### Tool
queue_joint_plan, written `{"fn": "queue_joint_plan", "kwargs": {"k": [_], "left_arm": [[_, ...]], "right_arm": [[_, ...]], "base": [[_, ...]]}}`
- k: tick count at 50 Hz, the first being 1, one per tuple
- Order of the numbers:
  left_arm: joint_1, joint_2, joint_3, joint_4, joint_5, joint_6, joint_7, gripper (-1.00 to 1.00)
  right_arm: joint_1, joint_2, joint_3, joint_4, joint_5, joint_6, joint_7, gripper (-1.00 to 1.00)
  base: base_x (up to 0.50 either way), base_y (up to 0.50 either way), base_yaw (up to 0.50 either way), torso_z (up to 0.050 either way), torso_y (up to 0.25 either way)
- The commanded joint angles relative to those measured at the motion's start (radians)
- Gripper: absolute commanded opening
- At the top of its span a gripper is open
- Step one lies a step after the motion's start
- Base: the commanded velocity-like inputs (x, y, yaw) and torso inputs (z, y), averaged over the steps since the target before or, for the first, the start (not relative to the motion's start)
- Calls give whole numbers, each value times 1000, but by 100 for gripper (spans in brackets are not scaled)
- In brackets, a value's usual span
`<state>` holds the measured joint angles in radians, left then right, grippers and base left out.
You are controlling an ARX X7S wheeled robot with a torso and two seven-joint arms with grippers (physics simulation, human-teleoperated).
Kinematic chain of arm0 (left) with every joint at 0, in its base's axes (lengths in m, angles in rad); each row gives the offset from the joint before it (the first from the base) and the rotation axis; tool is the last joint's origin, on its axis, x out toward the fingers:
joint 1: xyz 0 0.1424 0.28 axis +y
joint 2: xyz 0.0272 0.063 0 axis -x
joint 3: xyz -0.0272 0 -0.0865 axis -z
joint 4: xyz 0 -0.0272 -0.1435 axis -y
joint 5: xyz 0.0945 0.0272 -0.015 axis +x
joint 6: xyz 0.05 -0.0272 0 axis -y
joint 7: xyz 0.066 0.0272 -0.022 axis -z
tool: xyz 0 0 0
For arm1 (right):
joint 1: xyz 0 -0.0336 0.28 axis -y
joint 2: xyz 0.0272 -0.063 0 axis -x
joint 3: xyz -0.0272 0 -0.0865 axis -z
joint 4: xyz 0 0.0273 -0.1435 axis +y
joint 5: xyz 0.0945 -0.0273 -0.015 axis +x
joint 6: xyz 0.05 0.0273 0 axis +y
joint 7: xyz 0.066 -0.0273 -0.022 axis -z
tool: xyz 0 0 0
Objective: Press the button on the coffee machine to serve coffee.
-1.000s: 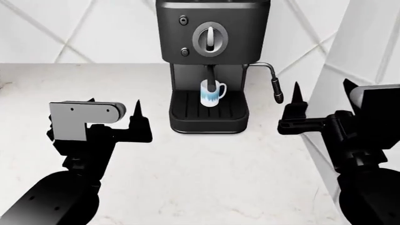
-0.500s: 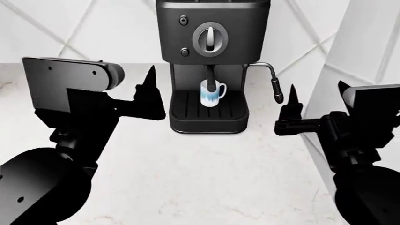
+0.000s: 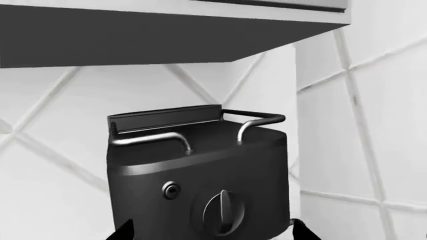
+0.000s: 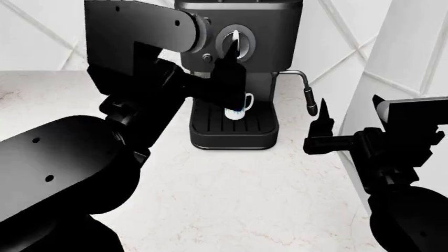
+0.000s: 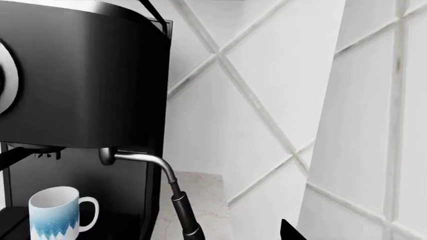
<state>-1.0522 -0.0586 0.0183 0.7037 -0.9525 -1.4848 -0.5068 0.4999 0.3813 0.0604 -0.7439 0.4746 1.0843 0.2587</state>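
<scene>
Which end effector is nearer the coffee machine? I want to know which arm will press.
Left. The left end effector is raised right at the front of the coffee machine, overlapping its dial. The right end effector hangs lower, off to the machine's right beside the steam wand.

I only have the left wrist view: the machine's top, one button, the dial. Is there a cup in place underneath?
Observer: Yes, a white-and-blue mug stands on the drip tray.
Operator: Where's my right gripper?
Observer: The right gripper hangs beside the steam wand, apart from the coffee machine.
Operator: And the left gripper, from the head?
Observer: The left gripper is in front of the panel, lined up with the dial.
</scene>
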Motion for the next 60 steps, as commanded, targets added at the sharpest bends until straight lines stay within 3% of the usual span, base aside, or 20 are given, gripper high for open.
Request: {"fn": "queue_joint_plan", "kwargs": {"k": [1,2,3,20,60], "left_arm": [[-55,13,129,-108,36,64,-34,100],[-51,11,140,-118,44,78,-31,100],[-46,16,148,-127,54,93,-37,-100],[-58,5,223,-192,130,193,-132,-100],[-75,-45,338,-342,202,364,-118,-100]], "right_arm": [[-12,0,-3,9,-2,-17,2,100],[-14,0,-3,10,-2,-18,2,100],[-16,1,-4,11,-3,-21,2,100],[-29,-1,-10,29,-4,-47,2,100],[-52,3,-11,42,3,-70,14,100]], "base": [[0,0,0,0,0],[0,0,0,0,0],[0,0,0,0,0],[0,0,0,0,0],[0,0,0,0,0]]}}
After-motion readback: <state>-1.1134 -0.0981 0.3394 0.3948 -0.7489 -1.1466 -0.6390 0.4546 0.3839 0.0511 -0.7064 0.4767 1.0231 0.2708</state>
